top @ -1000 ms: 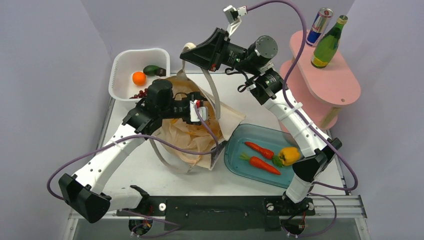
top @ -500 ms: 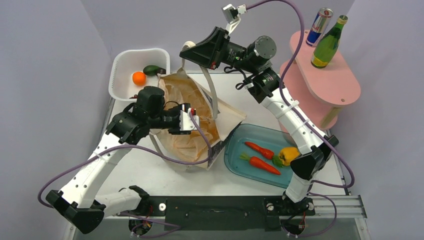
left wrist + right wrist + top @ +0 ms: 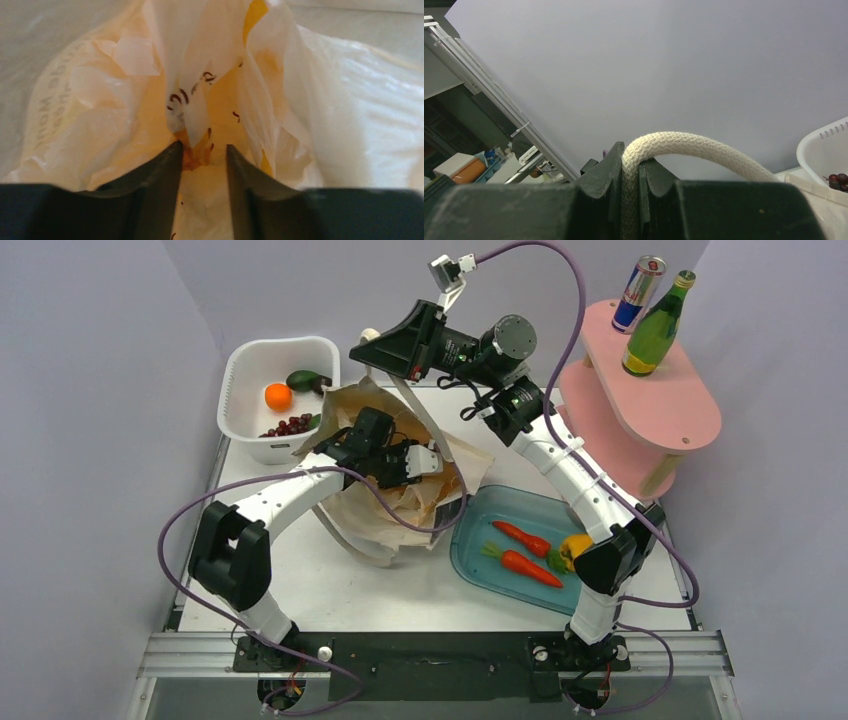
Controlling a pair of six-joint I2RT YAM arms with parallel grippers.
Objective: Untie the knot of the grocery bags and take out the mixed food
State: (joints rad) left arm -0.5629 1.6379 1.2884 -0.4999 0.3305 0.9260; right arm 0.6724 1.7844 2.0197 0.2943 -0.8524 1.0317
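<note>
Between the narrowly parted left jaws sits a fold of the peach bag [image 3: 100,110].

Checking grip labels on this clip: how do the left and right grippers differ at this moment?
The left gripper has its fingers apart, with thin plastic between them; the right gripper is shut on the cream rope handle. The left gripper points down into the orange plastic bag; the right gripper sits higher, holding that handle up. Both engage a bag.
</note>
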